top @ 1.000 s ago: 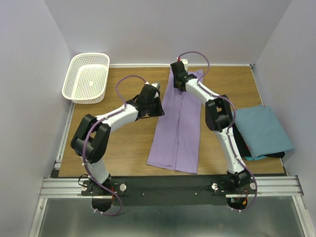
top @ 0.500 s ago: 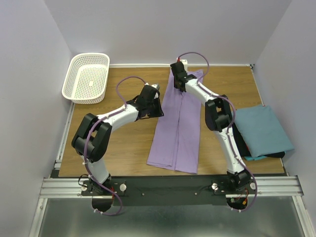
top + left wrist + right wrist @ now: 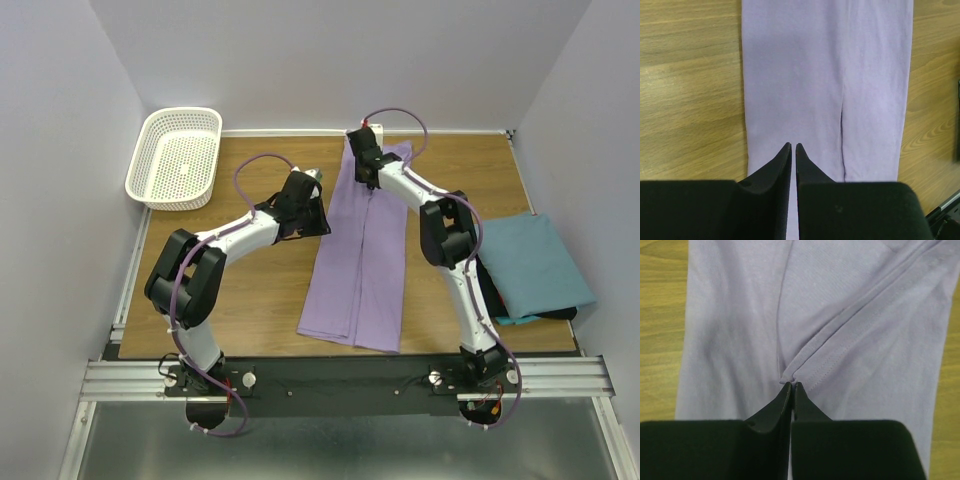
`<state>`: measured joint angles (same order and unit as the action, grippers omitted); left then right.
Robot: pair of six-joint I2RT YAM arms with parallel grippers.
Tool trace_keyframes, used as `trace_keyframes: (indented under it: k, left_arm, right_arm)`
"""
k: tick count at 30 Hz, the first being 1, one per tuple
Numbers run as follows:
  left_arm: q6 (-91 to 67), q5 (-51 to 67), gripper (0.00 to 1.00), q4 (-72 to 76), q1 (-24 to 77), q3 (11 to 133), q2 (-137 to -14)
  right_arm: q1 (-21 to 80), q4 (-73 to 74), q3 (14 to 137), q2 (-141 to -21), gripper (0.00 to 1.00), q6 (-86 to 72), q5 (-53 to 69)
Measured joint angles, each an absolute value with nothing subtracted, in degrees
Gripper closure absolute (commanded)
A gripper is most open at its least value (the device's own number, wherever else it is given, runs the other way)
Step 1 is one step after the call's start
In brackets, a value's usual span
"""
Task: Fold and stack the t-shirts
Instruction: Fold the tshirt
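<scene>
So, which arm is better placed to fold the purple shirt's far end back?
Right: the right pincer pinches the lavender shirt at its far end, cloth bunched; the left pincer is mid-length.

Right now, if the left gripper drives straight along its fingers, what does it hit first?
The lavender t-shirt: the left gripper points down onto it. The tips do not touch cloth yet.

I can read no text, label, brand, number or sign in any view: none on the lavender-purple cloth t-shirt [image 3: 360,260], the teal cloth t-shirt [image 3: 535,262], the white plastic mesh basket [image 3: 172,196] or the wooden counter [image 3: 255,300].
</scene>
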<state>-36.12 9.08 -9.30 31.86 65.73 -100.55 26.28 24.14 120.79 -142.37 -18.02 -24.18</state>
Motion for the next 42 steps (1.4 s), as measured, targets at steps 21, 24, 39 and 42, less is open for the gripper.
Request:
trace_keyframes:
  k: [21, 24, 39, 42]
  left_arm:
    - [-35.9, 9.7, 0.86, -8.8, 31.8, 64.9, -100.6]
    - [-35.9, 9.8, 0.86, -8.6, 31.6, 64.7, -100.6]
    - [-35.9, 9.8, 0.86, -8.1, 31.6, 64.0, -100.6]
    - [-36.0, 9.8, 0.86, -8.0, 31.6, 63.8, -100.6]
  right_arm:
    - [26.3, 23.7, 105.4, -132.3, 0.92, -20.7, -24.7]
    - [26.3, 23.5, 103.7, -132.0, 0.88, -21.3, -25.1]
    - [23.7, 23.3, 100.9, -127.5, 0.48, -24.7, -23.7]
    - [21.0, 23.2, 101.3, -127.0, 0.49, -25.8, -22.0]
